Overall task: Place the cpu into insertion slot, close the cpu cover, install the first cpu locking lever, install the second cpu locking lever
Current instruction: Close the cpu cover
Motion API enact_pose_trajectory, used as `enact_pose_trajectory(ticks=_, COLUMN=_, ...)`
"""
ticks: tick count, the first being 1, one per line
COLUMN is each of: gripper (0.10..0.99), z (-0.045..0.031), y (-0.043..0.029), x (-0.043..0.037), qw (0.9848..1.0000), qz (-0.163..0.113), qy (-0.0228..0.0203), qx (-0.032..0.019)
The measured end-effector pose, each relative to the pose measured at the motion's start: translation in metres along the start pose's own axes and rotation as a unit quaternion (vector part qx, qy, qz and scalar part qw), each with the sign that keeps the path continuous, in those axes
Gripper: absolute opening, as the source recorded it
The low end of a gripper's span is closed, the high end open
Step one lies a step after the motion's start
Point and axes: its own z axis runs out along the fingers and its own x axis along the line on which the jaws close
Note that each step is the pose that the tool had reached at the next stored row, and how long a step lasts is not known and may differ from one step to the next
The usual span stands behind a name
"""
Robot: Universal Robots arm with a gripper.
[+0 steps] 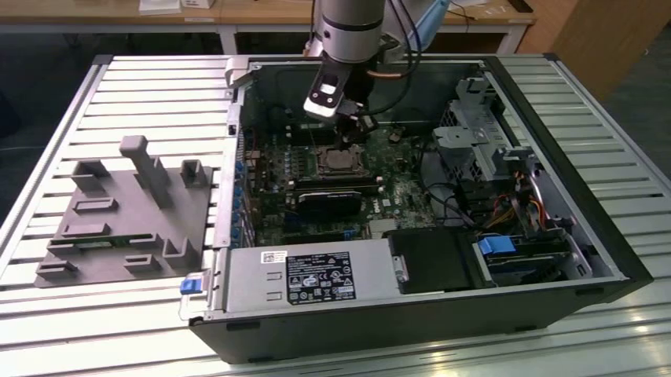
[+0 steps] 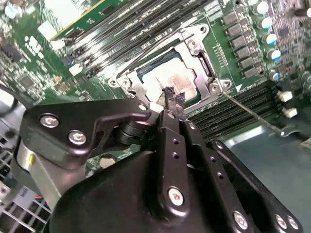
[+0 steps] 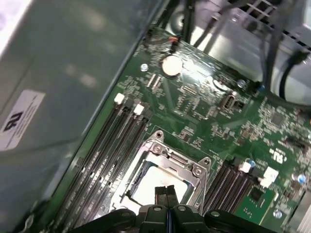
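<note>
Arm drops in from the top middle of the exterior view. The gripper (image 1: 354,124) hangs inside the open computer case (image 1: 587,259), low over the middle of the green motherboard (image 1: 404,188). Both wrist views show its two fingers pressed together with nothing between them, the dark tip right at the near edge of the cpu (image 2: 160,77), touching or nearly so; can't tell which. The cpu lies flat in the insertion slot (image 3: 133,178). The cpu cover (image 3: 172,156) looks to be down around it, with the silver top showing through the window. One thin locking lever (image 2: 250,112) sticks out free from the slot corner across the memory slots (image 2: 233,109); it reads as unlatched. I can't make out the other lever. Grey fixture tray (image 1: 115,220) sits on the table (image 1: 157,86) at the exterior view's left, well apart.

Risks, as I judge them:
- The narrow closed tip could skid off the smooth metal and hit the small parts on the board beside the slot.
- Pushing down off-centre could tilt the cover or rock the cpu on the contacts beneath.
- The free lever is springy wire. If it is caught badly it could snap back, or scrape the memory slots under it.
- If the cover isn't fully seated, forcing a lever over it could jam.
</note>
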Motion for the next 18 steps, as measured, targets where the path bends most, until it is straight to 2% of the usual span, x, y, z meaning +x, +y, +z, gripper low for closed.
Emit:
enact_pose_trajectory(ticks=5, gripper=0.102, z=0.0002, y=0.0000, x=0.0000, qw=0.9990, qz=-0.046, qy=0.0006, qx=-0.0012)
enact_pose_trajectory(ticks=9, gripper=0.102, z=0.0004, y=0.0000, x=0.0000, qw=0.9966, qz=-0.082, qy=0.0011, qx=-0.0022)
enact_pose_trajectory(ticks=14, gripper=0.102, z=0.0006, y=0.0000, x=0.0000, qw=0.9919, qz=-0.127, qy=0.0017, qx=-0.0034)
enact_pose_trajectory(ticks=18, gripper=0.102, z=0.0007, y=0.0000, x=0.0000, qw=0.9867, qz=-0.163, qy=0.0021, qx=-0.0043)
